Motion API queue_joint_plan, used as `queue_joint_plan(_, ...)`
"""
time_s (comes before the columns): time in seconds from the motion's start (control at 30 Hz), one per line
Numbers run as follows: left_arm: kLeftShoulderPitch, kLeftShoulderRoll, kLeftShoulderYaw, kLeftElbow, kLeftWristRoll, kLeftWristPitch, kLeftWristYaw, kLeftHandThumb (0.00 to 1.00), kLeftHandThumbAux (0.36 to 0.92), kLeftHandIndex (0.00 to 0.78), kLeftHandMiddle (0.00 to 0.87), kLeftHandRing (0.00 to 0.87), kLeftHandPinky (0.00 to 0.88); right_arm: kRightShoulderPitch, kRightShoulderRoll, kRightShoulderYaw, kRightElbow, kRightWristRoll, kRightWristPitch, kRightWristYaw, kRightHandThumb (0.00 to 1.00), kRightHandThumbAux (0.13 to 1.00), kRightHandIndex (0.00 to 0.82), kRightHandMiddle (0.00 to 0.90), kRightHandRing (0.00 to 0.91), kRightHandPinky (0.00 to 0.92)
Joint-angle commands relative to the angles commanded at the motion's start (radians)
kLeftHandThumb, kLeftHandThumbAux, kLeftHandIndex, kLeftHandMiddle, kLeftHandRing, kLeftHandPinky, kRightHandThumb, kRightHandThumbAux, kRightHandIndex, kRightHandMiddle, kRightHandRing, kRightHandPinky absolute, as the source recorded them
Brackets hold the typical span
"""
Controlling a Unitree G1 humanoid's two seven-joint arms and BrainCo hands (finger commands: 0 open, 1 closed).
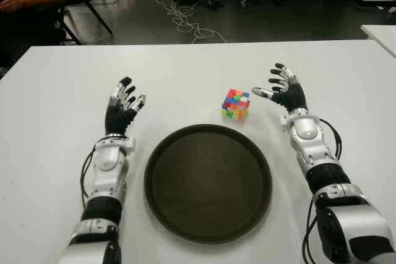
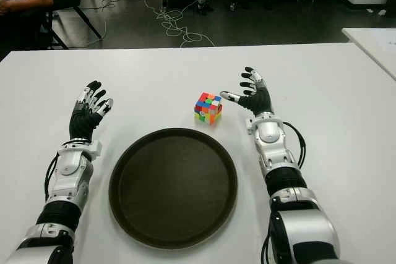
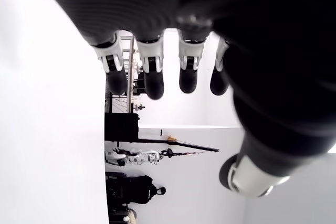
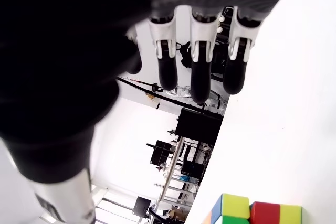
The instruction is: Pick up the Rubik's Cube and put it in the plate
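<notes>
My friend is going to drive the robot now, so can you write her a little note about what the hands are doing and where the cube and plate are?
Right hand: open, fingers spread, holding nothing, just to the right of the Rubik's Cube, thumb pointing toward it but not touching.
Left hand: open and empty, showing left of the plate, idle.
Rubik's Cube: on the white table, just beyond the plate's far rim, a little right of its middle.
Plate: dark, round, between the two arms, nothing in it.
Done: nothing yet; the cube is not grasped.
Left: close the right hand on the cube, lift it, set it in the plate.
</notes>
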Motion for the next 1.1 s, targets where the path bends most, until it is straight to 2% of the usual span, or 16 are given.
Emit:
queue_joint_plan(0.43, -0.002, -0.002, 0.004, 0.004, -0.004, 0.003, 0.002, 0.101, 0.762, 0.044, 0.086, 0.057, 0.034, 0.0, 0.0, 0.003, -0.004, -0.006, 0.007, -0.007, 0.013, 0.816, 0.09, 0.188, 0.213, 0.246)
queue_joint_plan(1.1, 0.002, 0.001, 0.002, -0.001, -0.005, -0.002, -0.004, 0.1, 0.775, 0.041, 0.093, 0.071, 0.053, 0.002, 0.002, 0.003, -0.004, -0.004, -0.001, -0.003, 0.001, 0.813, 0.088, 0.185, 0.21, 0.237)
